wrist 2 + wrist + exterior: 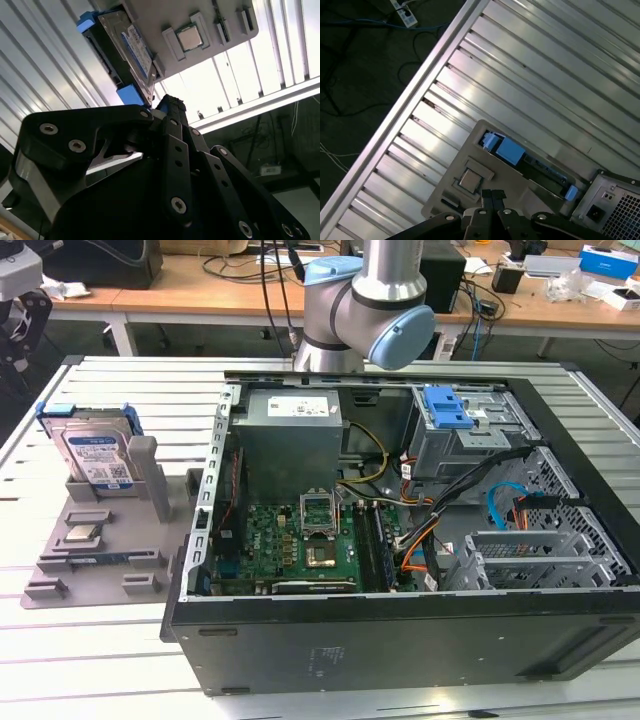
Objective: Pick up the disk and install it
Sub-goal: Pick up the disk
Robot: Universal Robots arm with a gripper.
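Second wrist view: disk beyond jaws.

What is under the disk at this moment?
The disk stands tilted in a slot of the grey holder tray, which lies on the slatted table. Its lower edge sits hidden inside that slot.

No legible print anywhere, the disk label included

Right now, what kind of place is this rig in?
Probably a robotics or electronics lab: open computer case on a slotted aluminium table, the disk in a grey parts fixture, cable-strewn desks behind.
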